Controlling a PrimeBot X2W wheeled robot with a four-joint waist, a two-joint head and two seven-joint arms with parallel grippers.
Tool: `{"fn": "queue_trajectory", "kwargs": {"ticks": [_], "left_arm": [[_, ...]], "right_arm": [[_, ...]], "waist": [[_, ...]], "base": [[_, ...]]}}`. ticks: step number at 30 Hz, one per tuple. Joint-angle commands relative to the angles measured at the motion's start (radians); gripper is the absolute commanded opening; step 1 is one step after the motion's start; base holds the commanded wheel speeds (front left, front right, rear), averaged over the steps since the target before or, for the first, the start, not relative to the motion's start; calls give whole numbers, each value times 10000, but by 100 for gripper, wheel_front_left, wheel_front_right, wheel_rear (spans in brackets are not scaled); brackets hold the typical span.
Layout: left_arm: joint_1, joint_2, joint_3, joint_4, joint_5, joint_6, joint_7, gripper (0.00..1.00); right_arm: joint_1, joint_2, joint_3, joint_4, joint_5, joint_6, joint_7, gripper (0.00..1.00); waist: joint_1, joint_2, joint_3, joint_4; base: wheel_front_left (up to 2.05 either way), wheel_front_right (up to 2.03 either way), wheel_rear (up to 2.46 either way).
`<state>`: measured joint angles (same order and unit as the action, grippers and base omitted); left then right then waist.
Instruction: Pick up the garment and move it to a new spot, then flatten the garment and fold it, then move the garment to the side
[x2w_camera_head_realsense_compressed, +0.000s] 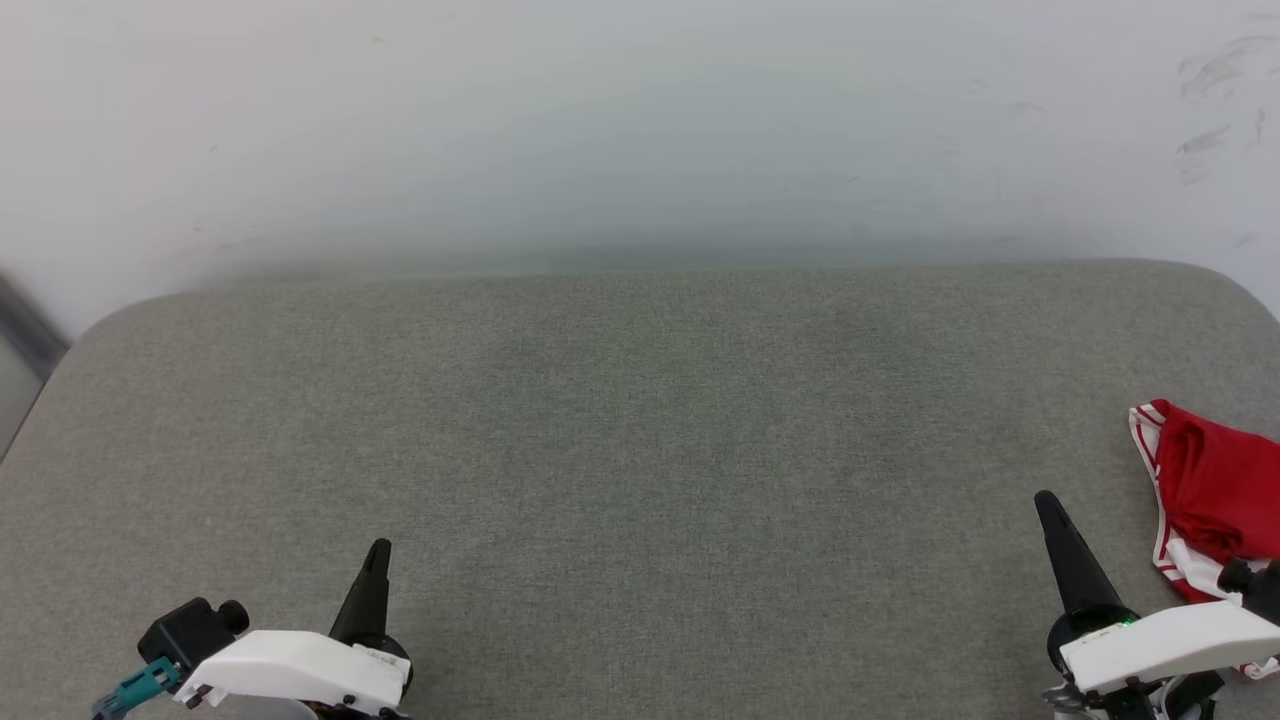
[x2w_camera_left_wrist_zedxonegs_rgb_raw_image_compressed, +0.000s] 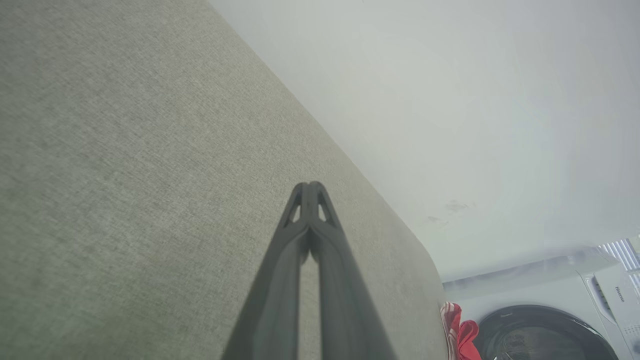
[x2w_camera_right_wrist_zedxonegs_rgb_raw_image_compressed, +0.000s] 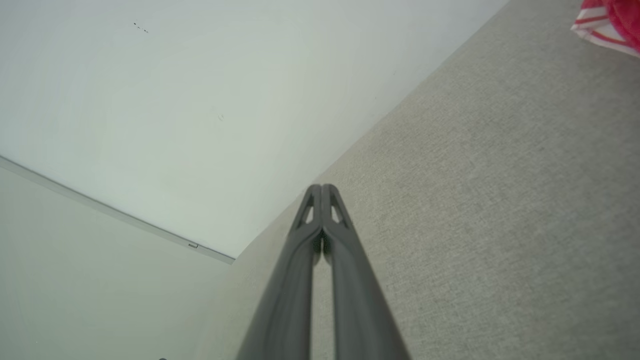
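Head view: a grey fabric surface (x2w_camera_head_realsense_compressed: 640, 420) is seen before a pale wall (x2w_camera_head_realsense_compressed: 640, 120).
Left gripper (x2w_camera_head_realsense_compressed: 378, 550): placed at the near left over the surface; its fingers are pressed together, with nothing pinched.
Right gripper (x2w_camera_head_realsense_compressed: 1046, 502): placed at the near right; its fingers are pressed together, with nothing pinched.
Garment (x2w_camera_head_realsense_compressed: 1215, 490): bunched at the surface's right edge, just right of the right gripper and untouched by its fingers; red cloth and striped trim are shown.

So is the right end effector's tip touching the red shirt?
Apart. In the right wrist view, the shut right end effector points across the bare grey surface, and the garment lies far off in the corner.
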<state>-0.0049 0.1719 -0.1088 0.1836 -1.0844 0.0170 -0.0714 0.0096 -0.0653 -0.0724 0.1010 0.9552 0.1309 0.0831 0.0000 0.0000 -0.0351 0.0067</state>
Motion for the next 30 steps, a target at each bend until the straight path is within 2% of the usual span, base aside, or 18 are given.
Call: {"fn": "queue_trajectory", "kwargs": {"ticks": [1,30], "left_arm": [[-259,-27,160,-49,-272,-102,77,0],[-669,-519,1065,265,-2780,-784,857,0]], "right_arm": [[-286,9,-40,-13,337,0,28,0],[-760,85,-233,690,3336,-1,170,0]], "waist": [[0,0,8,-1],[0,0,160,-28]], "base": [[0,0,0],[0,0,0]]}}
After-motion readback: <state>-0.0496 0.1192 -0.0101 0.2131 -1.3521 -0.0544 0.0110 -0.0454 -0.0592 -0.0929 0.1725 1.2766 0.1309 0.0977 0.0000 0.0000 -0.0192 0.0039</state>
